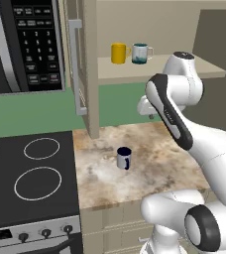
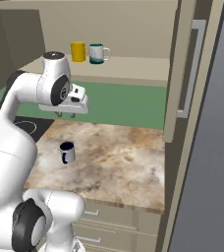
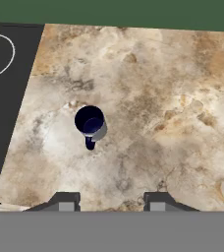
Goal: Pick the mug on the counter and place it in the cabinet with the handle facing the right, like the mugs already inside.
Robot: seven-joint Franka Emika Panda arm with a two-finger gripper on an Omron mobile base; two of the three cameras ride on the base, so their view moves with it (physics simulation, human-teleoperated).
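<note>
One grey mug (image 3: pixel 91 123) stands on the tabletop (image 3: pixel 158 113), below and left of the released, empty jaws (image 3: pixel 112 201); two mugs (image 1: pixel 131 53) sit shelved above.

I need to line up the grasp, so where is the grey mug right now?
The grey mug stands upright on the counter, toward its stovetop side, with the open gripper high above it.

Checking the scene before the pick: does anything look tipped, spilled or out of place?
Nothing stands out. The mug stands upright on the counter, no spill around it. The yellow mug and white-and-teal mug stand upright on the cabinet shelf.
</note>
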